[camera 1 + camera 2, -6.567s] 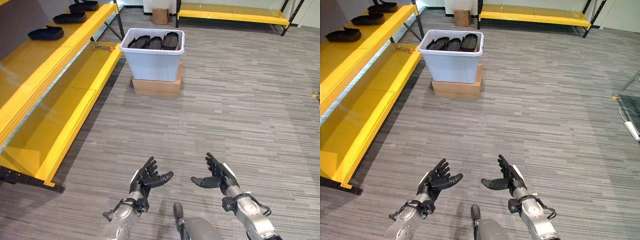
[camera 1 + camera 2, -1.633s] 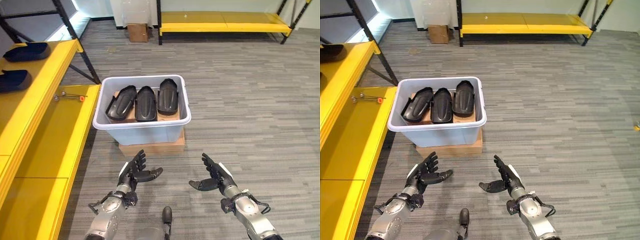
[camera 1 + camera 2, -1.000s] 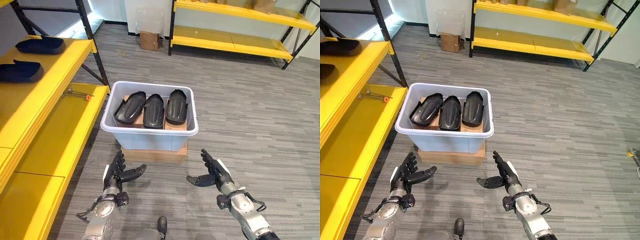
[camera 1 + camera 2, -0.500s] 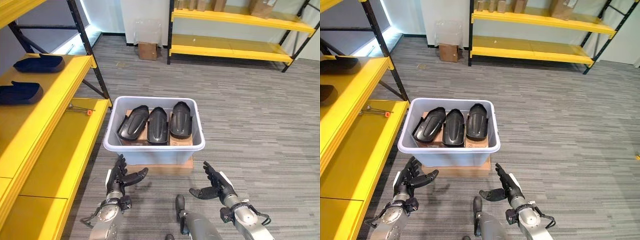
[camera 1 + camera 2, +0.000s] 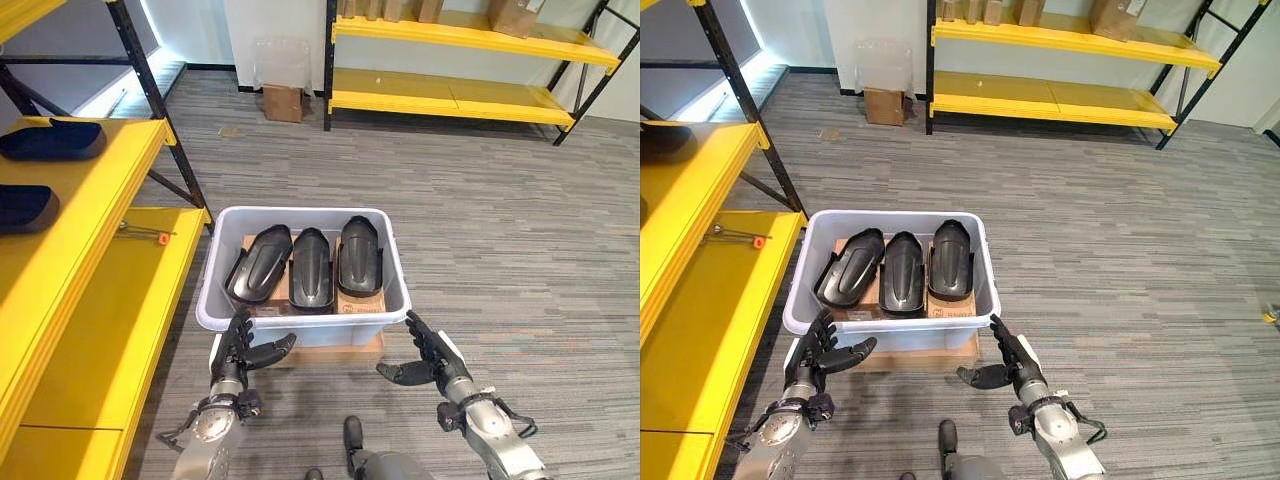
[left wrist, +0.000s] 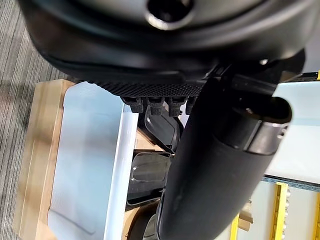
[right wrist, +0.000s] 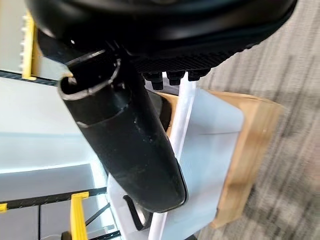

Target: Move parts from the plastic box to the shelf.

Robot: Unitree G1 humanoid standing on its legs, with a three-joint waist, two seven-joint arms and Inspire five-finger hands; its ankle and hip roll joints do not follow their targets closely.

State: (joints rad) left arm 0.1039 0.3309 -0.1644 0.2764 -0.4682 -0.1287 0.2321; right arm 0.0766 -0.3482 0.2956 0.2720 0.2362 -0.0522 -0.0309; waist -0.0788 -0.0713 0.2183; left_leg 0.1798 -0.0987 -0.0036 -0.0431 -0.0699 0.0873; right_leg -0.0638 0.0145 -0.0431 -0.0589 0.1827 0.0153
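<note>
When I look through the left eye view, I see the plastic box (image 5: 303,318) sitting on a cardboard box (image 5: 330,352) on the grey floor (image 5: 500,230). Three black parts (image 5: 311,266) lie side by side inside it. My left hand (image 5: 238,352) hangs just in front of the box's near left corner, with straight fingers and nothing in it. My right hand (image 5: 432,358) hangs by the near right corner, loose and bare too. At my left stands the yellow shelf (image 5: 90,210), and two more dark parts (image 5: 50,140) lie on its upper board. A small tool with an orange tip (image 5: 145,236) lies on the lower board. Far back I see another yellow rack (image 5: 460,95) and a small cardboard carton (image 5: 283,101).

The right eye view shows the same box and hands, and much less of the shelf.

The left wrist view looks past my left fingers (image 6: 155,103) from very close. They sit right by the box's white rim (image 6: 121,165) but do not hold it. I can see the parts (image 6: 150,172) inside, and the cardboard under the box.

The right wrist view shows my right thumb (image 7: 130,135) sticking out, with the fingertips near the rim at the other corner. They grip nothing.
</note>
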